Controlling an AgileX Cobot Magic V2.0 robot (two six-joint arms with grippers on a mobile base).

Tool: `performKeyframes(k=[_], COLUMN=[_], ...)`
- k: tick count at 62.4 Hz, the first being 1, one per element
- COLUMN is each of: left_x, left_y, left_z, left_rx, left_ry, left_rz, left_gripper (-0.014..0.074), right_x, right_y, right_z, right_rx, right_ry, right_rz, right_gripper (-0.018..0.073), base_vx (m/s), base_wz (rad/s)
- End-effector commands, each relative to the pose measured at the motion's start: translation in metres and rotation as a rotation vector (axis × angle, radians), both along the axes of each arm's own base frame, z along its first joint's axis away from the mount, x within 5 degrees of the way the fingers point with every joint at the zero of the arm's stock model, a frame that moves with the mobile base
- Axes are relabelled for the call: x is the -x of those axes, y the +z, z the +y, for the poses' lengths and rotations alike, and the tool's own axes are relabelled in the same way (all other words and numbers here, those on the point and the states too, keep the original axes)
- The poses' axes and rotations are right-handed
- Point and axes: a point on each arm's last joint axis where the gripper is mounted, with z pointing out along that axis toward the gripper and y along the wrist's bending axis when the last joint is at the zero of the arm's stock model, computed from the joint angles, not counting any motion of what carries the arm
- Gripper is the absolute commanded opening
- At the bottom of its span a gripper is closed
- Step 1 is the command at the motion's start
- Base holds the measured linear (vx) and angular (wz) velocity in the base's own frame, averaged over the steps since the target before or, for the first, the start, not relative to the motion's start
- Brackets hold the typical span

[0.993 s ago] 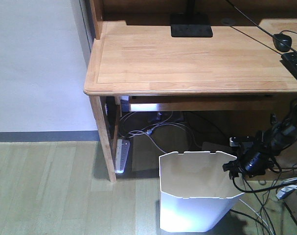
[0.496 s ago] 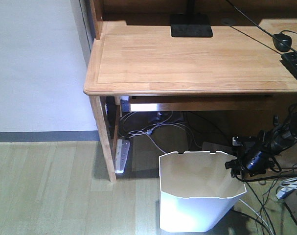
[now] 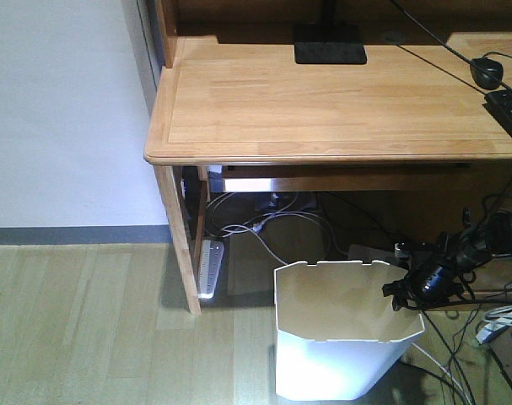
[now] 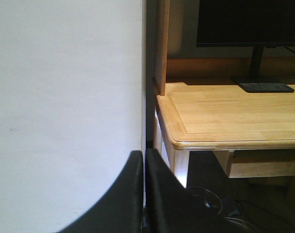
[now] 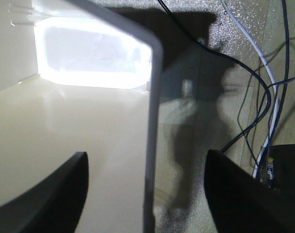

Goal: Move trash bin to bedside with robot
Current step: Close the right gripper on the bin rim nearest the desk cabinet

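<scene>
The white trash bin (image 3: 340,337) stands on the wooden floor in front of the desk, under its right part. My right gripper (image 3: 399,295) is open and hangs over the bin's right rim. In the right wrist view the rim wall (image 5: 152,121) runs between the two fingers, one finger (image 5: 55,194) inside the bin, the other outside; they do not touch it. My left gripper (image 4: 143,165) is shut and empty, held up in front of a white wall beside the desk corner. The bedside is out of view.
A light wooden desk (image 3: 323,110) carries a monitor stand (image 3: 329,44), a mouse (image 3: 487,72) and a keyboard (image 3: 509,110). Cables and a power strip (image 3: 211,266) lie under it. Loose cables (image 5: 264,107) lie on the floor right of the bin. A white wall (image 3: 61,110) is at left.
My right gripper has moved slightly, its arm dropping a little at the bin's right rim. The bin has stayed in place.
</scene>
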Motion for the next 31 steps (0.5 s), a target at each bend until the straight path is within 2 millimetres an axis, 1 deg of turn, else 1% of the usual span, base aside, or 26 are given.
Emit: performKeyframes(k=[1,4,11,12,13,17,25,31], left_x=[-0.001,-0.001,-0.001,-0.001,-0.001,-0.001,-0.001,-0.001], left_y=[-0.003,-0.003,-0.003,-0.003,-0.003,-0.003,-0.003,-0.003], left_z=[0.0,0.0,0.0,0.0,0.0,0.0,0.0,0.0], left_rx=[0.014,0.014,0.014,0.014,0.014,0.014,0.014,0.014], left_ry=[-0.004,-0.004,-0.004,-0.004,-0.004,-0.004,-0.004,-0.004], left_rz=[-0.058,-0.058,-0.058,-0.058,-0.058,-0.058,-0.058,-0.058], left_gripper=[-0.0006,-0.0006,-0.0006,-0.0006,-0.0006,-0.0006,-0.0006,-0.0006], right_x=[-0.027,-0.029,-0.029,-0.029,-0.029,-0.029,-0.029,-0.028], right_y=[0.026,0.025,0.022,0.022,0.022,0.023,0.023,0.024], right_z=[-0.006,-0.006,-0.004,-0.004,-0.004,-0.002,0.003,0.008], right_rx=[0.002,-0.005,-0.024,-0.026,-0.027,-0.044,-0.099,-0.174], right_ry=[-0.004,-0.012,-0.013,-0.013,-0.013,-0.016,-0.022,-0.038], right_rz=[-0.06,-0.061,-0.05,-0.05,-0.05,-0.052,-0.054,-0.049], right_gripper=[0.0396,0.0351,0.0158,0.0114,0.0099,-0.0017,-0.0013,-0.001], base_vx=[0.0,0.0,0.0,0.0,0.0,0.0,0.0,0.0], base_wz=[0.0,0.0,0.0,0.0,0.0,0.0,0.0,0.0])
